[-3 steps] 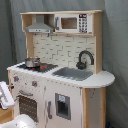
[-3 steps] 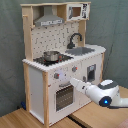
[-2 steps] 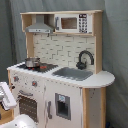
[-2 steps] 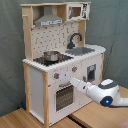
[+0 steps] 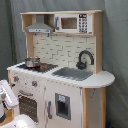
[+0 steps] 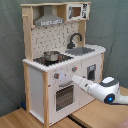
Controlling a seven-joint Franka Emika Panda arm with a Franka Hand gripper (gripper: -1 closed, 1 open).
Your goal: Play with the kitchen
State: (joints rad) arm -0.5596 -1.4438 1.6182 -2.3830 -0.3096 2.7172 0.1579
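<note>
Grey curtain hangs behind the kitchen (image 6: 60,60), which stands on a wooden tabletop (image 6: 20,119). No writing is legible anywhere on it. Near its stovetop's back edge sits a metal pot (image 6: 50,55). The gripper (image 6: 76,79), reaching the knob panel, is open.

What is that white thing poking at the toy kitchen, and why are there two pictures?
That white thing is a robot arm, a machine that moves a bit like your arm. Its tip reaches toward the knobs above the oven door of the toy kitchen. I cannot see that it holds anything.

The two pictures show the same moment from two cameras standing in different places. In both exterior views a small metal pot sits on the black stovetop, with a grey sink and black faucet beside it. Up top are a hood and a little microwave.
</note>
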